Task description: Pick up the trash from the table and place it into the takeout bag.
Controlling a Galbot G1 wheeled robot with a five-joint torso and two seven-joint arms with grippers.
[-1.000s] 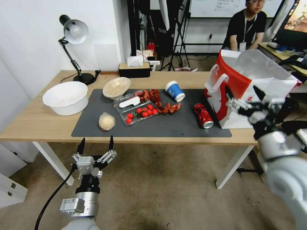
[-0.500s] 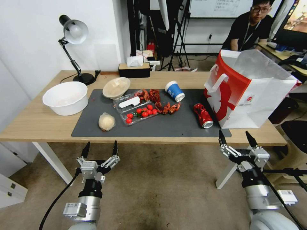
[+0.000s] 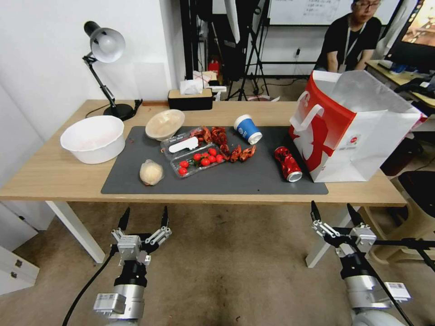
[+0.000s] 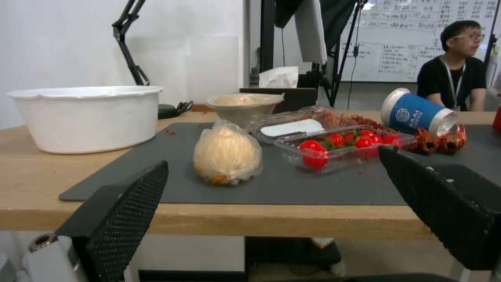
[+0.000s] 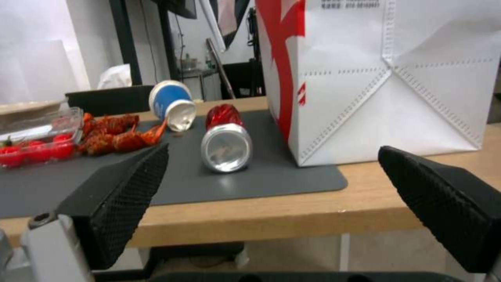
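Note:
The trash lies on the table [image 3: 54,174]: a red drink can [image 3: 288,164] on its side, a tipped blue paper cup [image 3: 248,129], a tilted beige bowl [image 3: 165,124] and a wrapped pale lump [image 3: 151,172]. The takeout bag [image 3: 353,127] stands open at the right end, just beyond the can. My left gripper [image 3: 144,216] hangs open below the table's front edge, facing the lump [image 4: 227,152]. My right gripper [image 3: 333,209] is open too, below the edge, facing the can [image 5: 225,141] and the bag [image 5: 375,78]. Neither holds anything.
A big white bowl [image 3: 93,138] sits at the left, a desk lamp [image 3: 106,68] behind it. A clear tray of tomatoes [image 3: 195,158] and red crayfish shells [image 3: 226,145] lie mid-mat. A tissue box [image 3: 190,97] stands at the back edge.
My right arm has come down from beside the bag's top to below the table's front edge. The left gripper has sunk slightly. The things on the table have not moved.

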